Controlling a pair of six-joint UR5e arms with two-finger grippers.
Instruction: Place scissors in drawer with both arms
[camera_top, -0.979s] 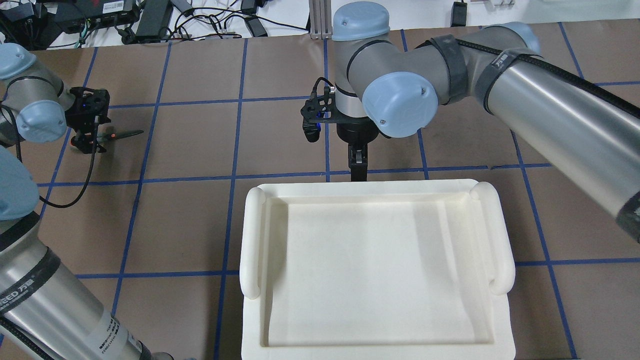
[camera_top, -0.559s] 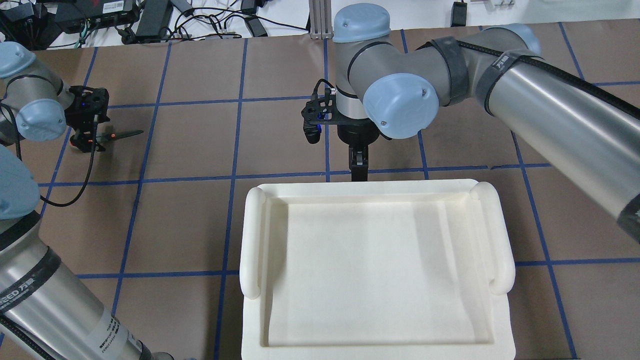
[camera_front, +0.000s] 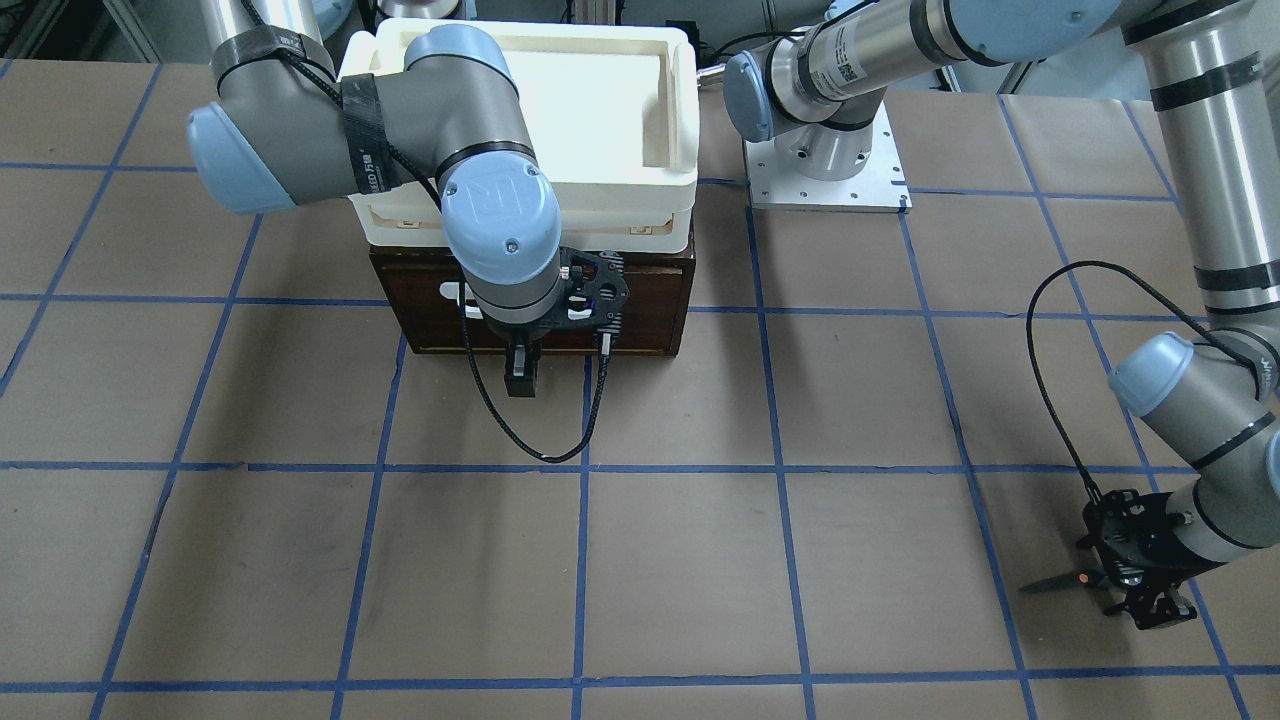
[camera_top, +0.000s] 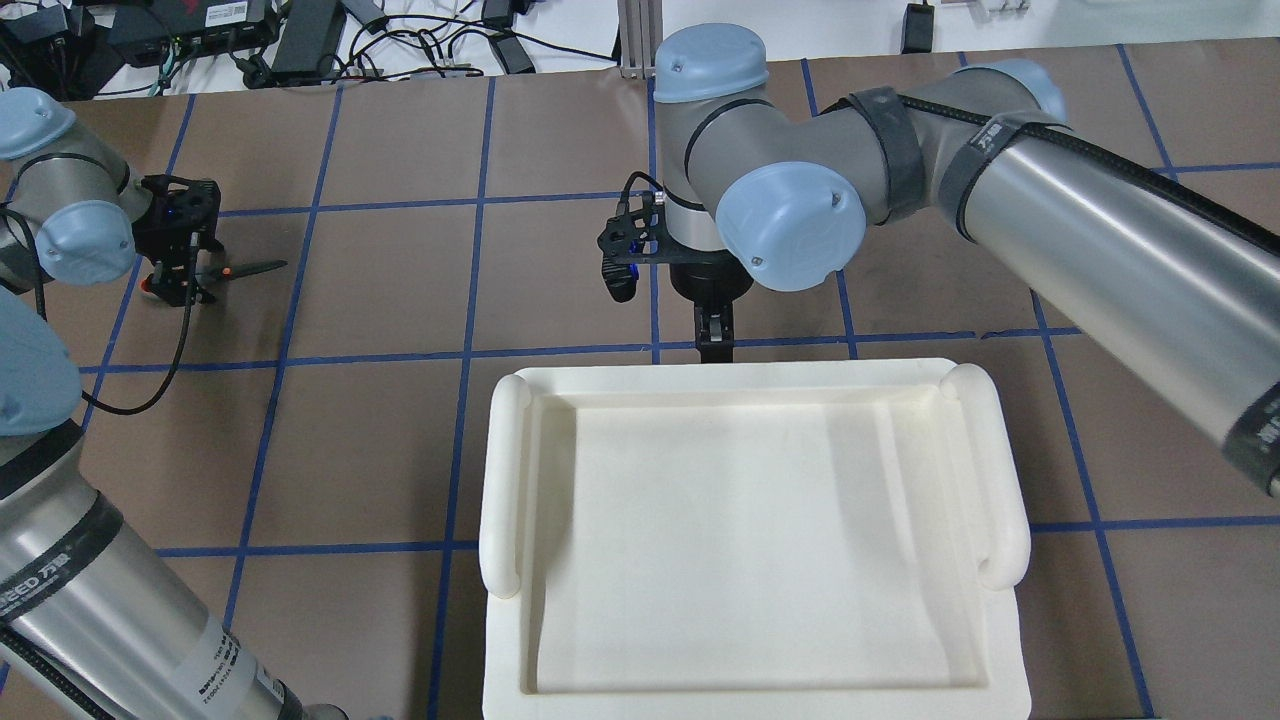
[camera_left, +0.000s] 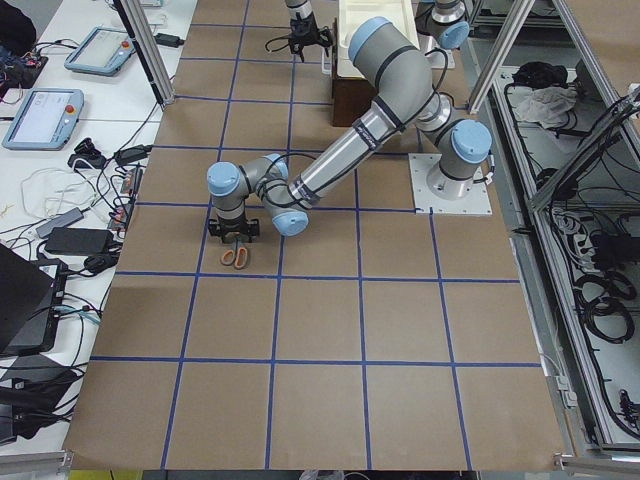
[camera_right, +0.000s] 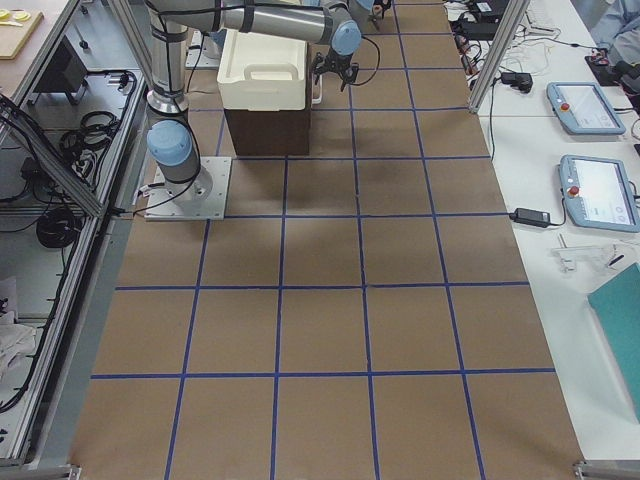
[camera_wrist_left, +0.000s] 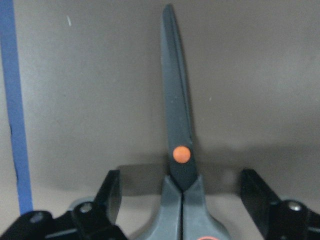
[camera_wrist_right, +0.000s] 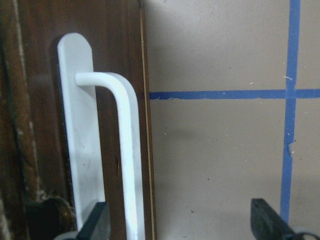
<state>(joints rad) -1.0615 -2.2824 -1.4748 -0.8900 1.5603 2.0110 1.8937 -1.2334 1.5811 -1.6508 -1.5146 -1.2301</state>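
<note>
The scissors (camera_top: 245, 269) lie flat on the brown table at the far left, blades pointing right. They also show in the front view (camera_front: 1060, 581) and in the left wrist view (camera_wrist_left: 179, 130). My left gripper (camera_top: 175, 285) is low over their handles, open, with one finger (camera_wrist_left: 112, 192) on each side and clear of them. The dark wooden drawer (camera_front: 640, 305) is shut under the cream tray. Its white bar handle (camera_wrist_right: 125, 150) sits just in front of my right gripper (camera_front: 520, 382), which is open and empty. The handle is near the gripper's left finger (camera_wrist_right: 97, 222).
The cream-white plastic tray (camera_top: 510, 480) rests on top of the drawer box and hides it in the overhead view. Blue tape lines grid the table. A black cable (camera_front: 1045, 330) loops from the left wrist. The left arm's base plate (camera_front: 825, 170) stands beside the box.
My right arm has shifted slightly left and its gripper has moved closer to the drawer front. The left gripper and scissors have barely moved.
</note>
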